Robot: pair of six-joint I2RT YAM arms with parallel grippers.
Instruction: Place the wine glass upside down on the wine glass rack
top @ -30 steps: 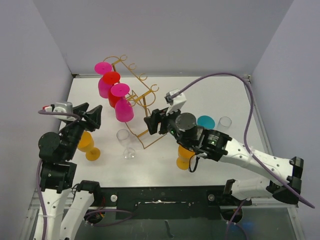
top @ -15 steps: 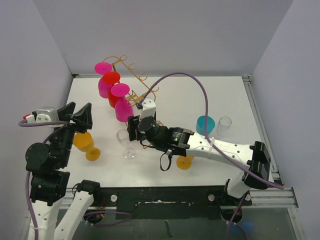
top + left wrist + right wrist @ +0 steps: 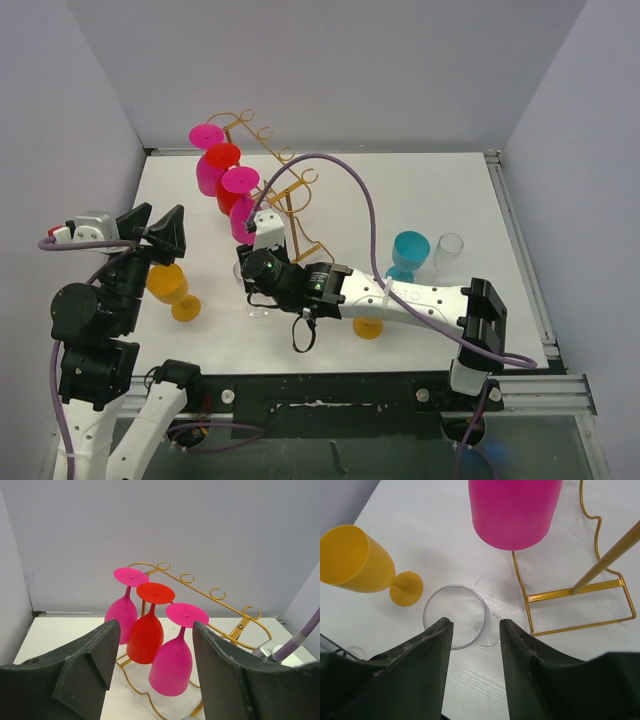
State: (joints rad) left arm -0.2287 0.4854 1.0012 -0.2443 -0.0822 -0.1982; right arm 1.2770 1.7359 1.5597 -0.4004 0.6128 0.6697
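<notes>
Right gripper (image 3: 476, 623) hangs with its matte black fingers spread, gripping nothing, over the clear wine glass (image 3: 456, 611). The glass stands upright on the white table (image 3: 420, 520) near the thin gold wire rack (image 3: 605, 556). I see my left gripper (image 3: 155, 625) spread wide too and empty, facing smooth magenta glasses (image 3: 172, 667) and a red glass (image 3: 146, 637) hung bowl-down.

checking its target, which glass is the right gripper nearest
The clear glass, upright directly under the right gripper; the yellow glass stands upright too, the pink glass hangs inverted.

The right gripper (image 3: 475, 625) has swung left from beside the gold wire rack (image 3: 577, 596) to above the clear stemmed wine glass (image 3: 454, 611), jaws narrowing.
</notes>
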